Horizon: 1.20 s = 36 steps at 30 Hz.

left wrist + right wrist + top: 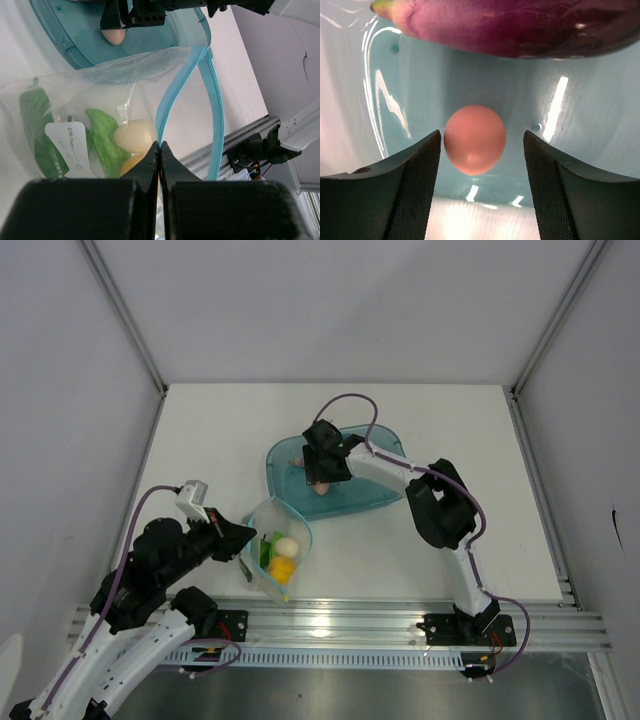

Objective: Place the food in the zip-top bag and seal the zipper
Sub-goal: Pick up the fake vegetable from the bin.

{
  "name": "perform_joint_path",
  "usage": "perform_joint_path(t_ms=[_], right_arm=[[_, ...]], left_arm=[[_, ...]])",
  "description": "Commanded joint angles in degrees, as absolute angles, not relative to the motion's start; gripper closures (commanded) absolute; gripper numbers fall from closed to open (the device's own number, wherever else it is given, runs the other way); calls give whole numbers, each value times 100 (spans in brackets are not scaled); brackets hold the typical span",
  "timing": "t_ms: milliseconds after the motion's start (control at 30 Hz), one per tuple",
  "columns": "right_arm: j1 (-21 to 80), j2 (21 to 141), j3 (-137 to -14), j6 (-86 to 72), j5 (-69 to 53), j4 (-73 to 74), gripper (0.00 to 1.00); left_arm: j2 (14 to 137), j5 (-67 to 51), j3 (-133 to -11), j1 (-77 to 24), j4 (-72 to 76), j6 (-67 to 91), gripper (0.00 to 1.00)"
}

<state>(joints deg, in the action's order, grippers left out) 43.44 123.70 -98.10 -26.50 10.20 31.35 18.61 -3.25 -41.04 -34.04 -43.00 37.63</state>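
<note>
The clear zip-top bag [283,540] lies near the front left with its mouth held apart. Inside are a cream egg [133,136], an orange-yellow ball [282,569] and green pieces [106,139]. My left gripper [160,145] is shut on the teal zipper [173,95] strip at the bag's mouth edge. My right gripper [481,137] is down inside the teal tray [372,498], open, with the pink ball [475,139] between its fingers. The left finger [417,170] is close to the ball and the right one stands apart from it. The purple eggplant [510,22] lies in the tray just beyond the ball.
A white label [70,150] sits on the bag's side. The metal rail [400,625] runs along the near table edge. Grey walls [60,390] close in the left, right and back.
</note>
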Motion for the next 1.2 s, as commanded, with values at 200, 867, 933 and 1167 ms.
perform_joint_path(t_ms=[200,867,933,1167], right_arm=[[4280,12674,-10116,-2760,809,2997,35],[4368,10637,-8852,-2514,1186,2645,100],[4543,10041,-8535,-2487,1309,2672,100],[5378,8292,-7682,-2558,1582,2663,100]], left_arm=[[1881,-343,-4201,-3375,-4228,3797,99],[1714,-352,-4069,-3375,-4105,3929,100],[1731,-343,-4061,-3375,-4061,3920,100],[1881,-194,-4166,-3375,-4122,3990,99]])
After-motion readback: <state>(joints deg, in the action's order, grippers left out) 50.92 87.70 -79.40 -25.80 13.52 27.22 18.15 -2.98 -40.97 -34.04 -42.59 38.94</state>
